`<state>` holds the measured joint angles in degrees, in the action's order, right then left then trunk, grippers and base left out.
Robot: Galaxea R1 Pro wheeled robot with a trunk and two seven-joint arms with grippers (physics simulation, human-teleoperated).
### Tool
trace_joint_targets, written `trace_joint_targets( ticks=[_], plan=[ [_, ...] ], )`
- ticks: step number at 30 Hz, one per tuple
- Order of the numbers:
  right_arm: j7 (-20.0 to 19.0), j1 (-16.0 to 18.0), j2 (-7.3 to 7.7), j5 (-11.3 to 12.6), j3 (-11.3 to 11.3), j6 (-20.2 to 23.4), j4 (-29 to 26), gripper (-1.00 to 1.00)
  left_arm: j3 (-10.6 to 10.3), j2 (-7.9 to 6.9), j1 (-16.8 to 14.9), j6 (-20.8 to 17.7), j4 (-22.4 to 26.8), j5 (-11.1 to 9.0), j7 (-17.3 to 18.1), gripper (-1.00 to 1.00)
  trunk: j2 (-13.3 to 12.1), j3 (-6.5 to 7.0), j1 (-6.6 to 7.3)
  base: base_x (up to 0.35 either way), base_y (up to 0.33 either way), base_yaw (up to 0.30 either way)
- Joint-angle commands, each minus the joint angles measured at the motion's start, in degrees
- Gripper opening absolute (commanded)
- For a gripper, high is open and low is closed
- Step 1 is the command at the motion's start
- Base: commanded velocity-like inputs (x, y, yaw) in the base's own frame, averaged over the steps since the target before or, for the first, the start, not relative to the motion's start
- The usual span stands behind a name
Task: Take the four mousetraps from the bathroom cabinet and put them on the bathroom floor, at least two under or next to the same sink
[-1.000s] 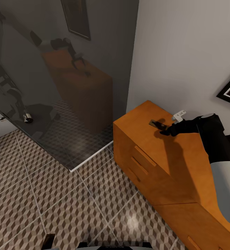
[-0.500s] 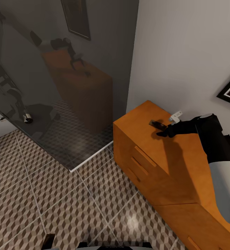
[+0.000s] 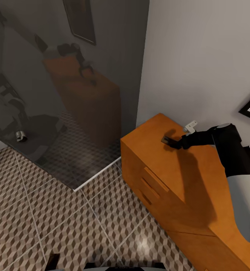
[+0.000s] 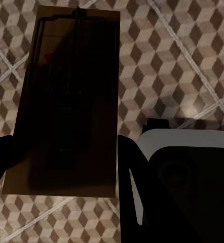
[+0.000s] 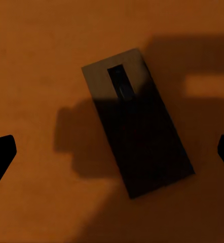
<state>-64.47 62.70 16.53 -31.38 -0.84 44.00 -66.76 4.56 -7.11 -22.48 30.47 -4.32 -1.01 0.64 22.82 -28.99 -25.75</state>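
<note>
Orange-brown cabinet [image 3: 185, 177] top with one mousetrap [image 5: 137, 124] lying flat between the right gripper's [image 5: 112, 152] spread jaws, untouched, plus a second mousetrap [image 4: 66, 101] pinched in the left gripper's [image 4: 66, 152] jaws above the cube-patterned bathroom floor [image 4: 183, 61].

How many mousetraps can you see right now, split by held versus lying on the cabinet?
held mousetrap, in the left gripper: 1
lying mousetrap, on the cabinet under the open right gripper: 1
Total: 2
</note>
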Motion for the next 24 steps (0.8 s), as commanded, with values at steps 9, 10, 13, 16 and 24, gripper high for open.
trace_joint_targets(
  ticks=[9,10,13,16,24],
  plan=[
    [-0.4,0.1,-0.01,-0.4,-0.1,0.3,0.5,1.0,0.5,-0.01,-0.1,0.4,-0.3,0.3,-0.2,-1.0,0.1,-0.08,-0.04,0.009,-0.003,0.0],
    [-0.4,0.0,-0.01,-0.4,-0.1,0.3,0.5,1.0,0.5,-0.01,-0.1,0.4,-0.3,0.3,-0.2,-1.0,0.1,-0.08,-0.04,0.0,0.0,0.0],
    [-0.4,0.0,0.06,-0.4,-0.1,0.3,0.5,1.0,0.5,-0.01,-0.1,0.4,-0.3,0.3,-0.2,-1.0,0.1,-0.08,-0.04,0.021,-0.005,0.0],
    [-0.4,0.1,0.14,-0.5,-0.1,-0.1,0.5,1.0,0.5,-0.01,-0.1,0.4,-0.3,0.3,-0.2,-1.0,0.1,-0.08,-0.04,0.053,-0.031,0.0],
    [-0.4,0.0,0.24,-0.6,-0.1,-0.9,0.5,1.0,0.5,-0.01,-0.1,0.4,-0.3,0.3,-0.2,-1.0,0.1,-0.08,-0.04,0.005,-0.003,0.0]
  ],
)
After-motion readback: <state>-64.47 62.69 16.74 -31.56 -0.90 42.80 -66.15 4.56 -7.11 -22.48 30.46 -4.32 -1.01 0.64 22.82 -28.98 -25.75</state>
